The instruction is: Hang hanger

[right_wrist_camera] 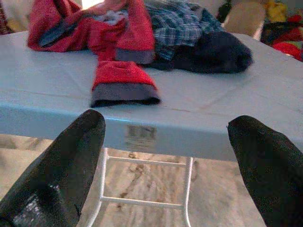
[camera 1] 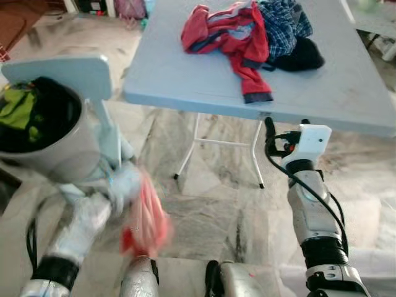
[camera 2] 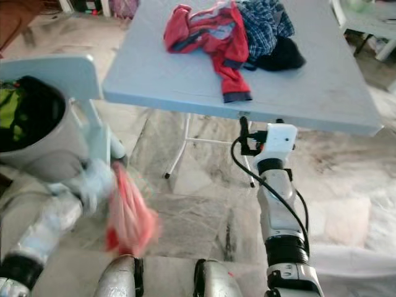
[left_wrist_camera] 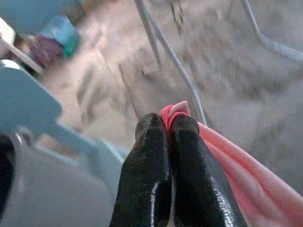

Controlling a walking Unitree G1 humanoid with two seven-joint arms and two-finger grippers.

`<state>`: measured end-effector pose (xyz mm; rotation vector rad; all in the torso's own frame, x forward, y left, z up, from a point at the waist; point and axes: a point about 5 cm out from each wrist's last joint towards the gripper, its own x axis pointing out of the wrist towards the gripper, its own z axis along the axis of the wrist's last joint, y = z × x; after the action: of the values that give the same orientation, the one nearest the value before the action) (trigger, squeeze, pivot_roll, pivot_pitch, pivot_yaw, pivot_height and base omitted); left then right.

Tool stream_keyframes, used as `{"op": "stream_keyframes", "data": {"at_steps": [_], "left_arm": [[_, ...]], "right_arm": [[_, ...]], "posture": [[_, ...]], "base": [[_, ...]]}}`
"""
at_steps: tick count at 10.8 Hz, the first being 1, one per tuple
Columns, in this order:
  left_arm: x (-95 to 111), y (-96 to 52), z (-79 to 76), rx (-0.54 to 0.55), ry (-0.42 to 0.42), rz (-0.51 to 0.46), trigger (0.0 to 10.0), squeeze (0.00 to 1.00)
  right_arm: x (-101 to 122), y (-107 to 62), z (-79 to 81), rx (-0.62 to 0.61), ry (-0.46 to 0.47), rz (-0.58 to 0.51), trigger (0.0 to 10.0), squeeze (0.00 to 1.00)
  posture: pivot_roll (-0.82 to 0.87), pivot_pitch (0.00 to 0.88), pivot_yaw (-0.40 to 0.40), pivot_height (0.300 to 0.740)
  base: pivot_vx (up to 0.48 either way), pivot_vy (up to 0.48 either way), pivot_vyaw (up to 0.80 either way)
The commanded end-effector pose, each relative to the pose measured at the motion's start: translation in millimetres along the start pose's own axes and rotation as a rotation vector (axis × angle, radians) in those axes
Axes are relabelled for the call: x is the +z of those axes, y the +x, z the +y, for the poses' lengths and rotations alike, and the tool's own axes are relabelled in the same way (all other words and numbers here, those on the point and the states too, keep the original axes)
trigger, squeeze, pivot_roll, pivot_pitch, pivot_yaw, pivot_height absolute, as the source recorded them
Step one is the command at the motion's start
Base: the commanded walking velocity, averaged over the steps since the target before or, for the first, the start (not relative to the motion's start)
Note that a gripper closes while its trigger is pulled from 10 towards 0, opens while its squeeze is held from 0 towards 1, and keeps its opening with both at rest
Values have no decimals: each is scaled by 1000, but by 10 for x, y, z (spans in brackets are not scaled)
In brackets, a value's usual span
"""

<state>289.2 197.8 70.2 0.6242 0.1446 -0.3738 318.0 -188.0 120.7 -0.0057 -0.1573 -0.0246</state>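
Left gripper (left_wrist_camera: 168, 137): both black fingers pressed together, pinching a fold of pink-red cloth (camera 1: 146, 219). The cloth hangs down from the grip in a blurred bunch, low on the robot's left, above the marble floor (camera 1: 204, 204). Whether a hanger is inside that bunch cannot be told; the blur hides it. The left arm (camera 1: 77, 232) itself is smeared too.

Just beside that arm, to the robot's left, stands a pale blue plastic chair (camera 1: 74, 71) carrying a grey tub (camera 1: 55, 151) with dark and lime-green clothes inside.

Right gripper (right_wrist_camera: 168, 142): fingers spread wide apart, nothing between them. It is raised in front of the near edge of the light blue folding table (camera 1: 179, 80), at about the height of the tabletop and pointing toward it, not touching it. The silver right arm (camera 1: 315, 216) rises from below, with a black cable looping along it and a white wrist block at the top.

On the table, toward its far side, lies a heap of clothes: a red jacket (camera 1: 232, 34) with one sleeve stretched toward the near edge, its dark cuff close to the rim; a blue checked shirt (camera 1: 284, 21) touching it; and a black garment (camera 1: 303, 55) against the checked shirt. The table's white metal legs (camera 1: 198, 142) stand on the marble below.
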Motion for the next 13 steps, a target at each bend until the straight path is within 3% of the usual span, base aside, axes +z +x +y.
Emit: {"op": "stream_keyframes", "data": {"at_steps": [1, 4, 9, 13], "left_arm": [[16, -15, -47, -6, -46, -22, 10000, 0], [142, -1, -204, -39, -126, -95, 10000, 0], [232, 17, -245, -65, -142, -139, 10000, 0], [249, 21, -285, -68, -163, -145, 10000, 0]], "right_arm": [[-48, -35, -57, -19, -8, 21, 10000, 0], [-64, -42, -48, -19, -6, 26, 10000, 0], [-76, -58, -74, -27, -14, 31, 10000, 0], [-70, -38, -78, -26, -22, 29, 10000, 0]], "posture": [[15, 190, -64, 740], [13, 182, -59, 740], [6, 175, -62, 740], [9, 170, -67, 740]], "base": [[0, 0, -688], [0, 0, -173], [0, 439, -800], [0, 0, -800]]}}
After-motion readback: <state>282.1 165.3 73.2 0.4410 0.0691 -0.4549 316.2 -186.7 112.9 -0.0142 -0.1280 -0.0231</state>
